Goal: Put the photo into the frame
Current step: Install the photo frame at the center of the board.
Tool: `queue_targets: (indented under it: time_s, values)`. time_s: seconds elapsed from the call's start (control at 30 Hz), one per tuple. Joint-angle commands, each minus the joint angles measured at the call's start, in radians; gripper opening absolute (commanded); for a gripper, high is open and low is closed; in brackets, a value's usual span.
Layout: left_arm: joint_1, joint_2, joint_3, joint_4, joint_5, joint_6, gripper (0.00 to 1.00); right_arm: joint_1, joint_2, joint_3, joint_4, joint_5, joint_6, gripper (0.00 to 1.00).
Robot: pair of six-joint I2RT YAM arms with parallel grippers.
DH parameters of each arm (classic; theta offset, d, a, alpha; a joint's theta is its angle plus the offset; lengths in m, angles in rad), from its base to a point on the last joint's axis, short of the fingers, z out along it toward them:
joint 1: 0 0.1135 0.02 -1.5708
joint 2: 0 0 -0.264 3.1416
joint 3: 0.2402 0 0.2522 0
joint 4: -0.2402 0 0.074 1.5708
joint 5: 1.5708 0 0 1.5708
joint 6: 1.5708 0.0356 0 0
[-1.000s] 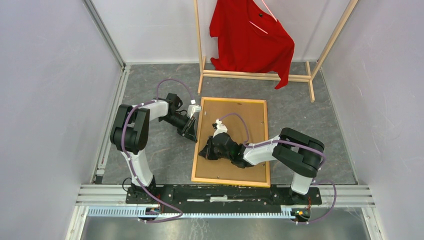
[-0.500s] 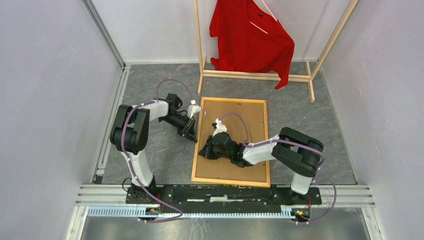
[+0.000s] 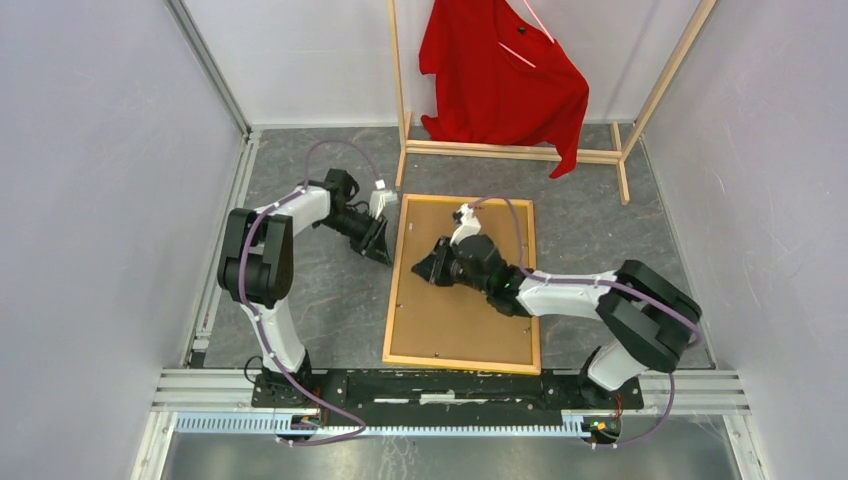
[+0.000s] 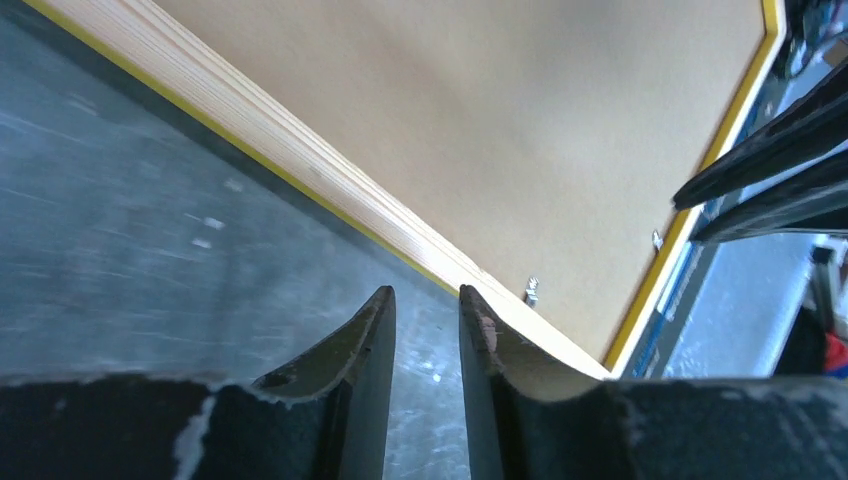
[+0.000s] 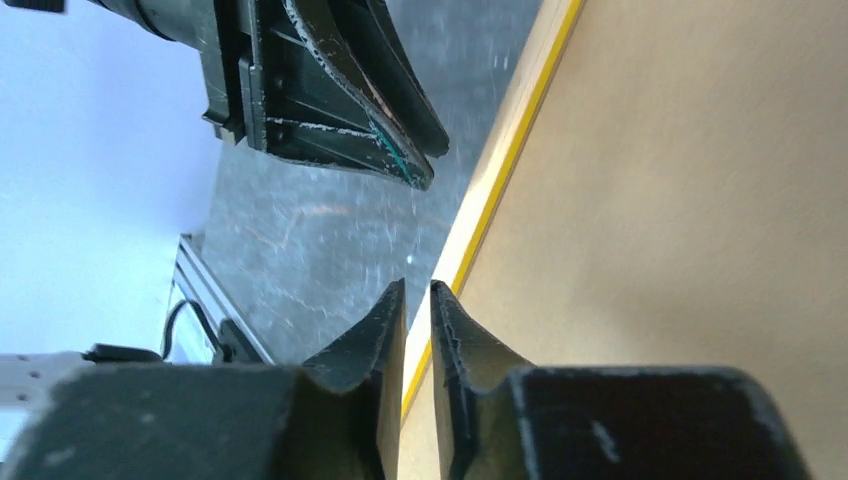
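Note:
The frame (image 3: 391, 310) lies face down on the grey table, its light wood back up and a thin yellow lip (image 5: 505, 160) along its side. A brown backing board (image 3: 462, 320) fills it. The photo is hidden. My left gripper (image 3: 384, 246) sits just off the frame's left edge near the far corner, its jaws a little apart with only table between the tips (image 4: 425, 292). My right gripper (image 3: 421, 268) hovers over the board's far left part, pointing at the left edge. Its jaws (image 5: 418, 286) stand narrowly open on nothing.
A wooden clothes rack (image 3: 520, 152) with a red shirt (image 3: 500, 70) stands just behind the frame. Grey walls close in left and right. A metal rail (image 3: 450, 385) carrying the arm bases runs along the near edge.
My right gripper has moved farther along the board and parted its jaws slightly. My left gripper has shifted toward the frame's far corner, off its edge, and opened a little.

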Motion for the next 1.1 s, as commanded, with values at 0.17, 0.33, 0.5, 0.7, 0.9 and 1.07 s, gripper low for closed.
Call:
queue_targets:
  time_s: [0.17,0.33,0.5,0.7,0.9,1.07]
  values:
    - [0.016,0.092,0.175,0.127,0.022,-0.197,0.46,-0.211,0.028,0.164,-0.083,-0.126,-0.208,0.38]
    - [0.016,0.144,0.196,0.172,0.026,-0.247,0.42,-0.282,0.200,0.360,-0.168,-0.170,-0.264,0.24]
    - [0.016,0.175,0.205,0.189,0.035,-0.266,0.36,-0.305,0.348,0.494,-0.212,-0.198,-0.283,0.10]
    - [0.016,0.186,0.196,0.188,0.022,-0.259,0.29,-0.306,0.447,0.541,-0.203,-0.238,-0.260,0.06]
    - [0.016,0.181,0.179,0.192,0.010,-0.255,0.26,-0.306,0.486,0.535,-0.170,-0.253,-0.235,0.04]
    - [0.015,0.175,0.174,0.192,0.009,-0.254,0.26,-0.306,0.514,0.542,-0.147,-0.275,-0.211,0.03]
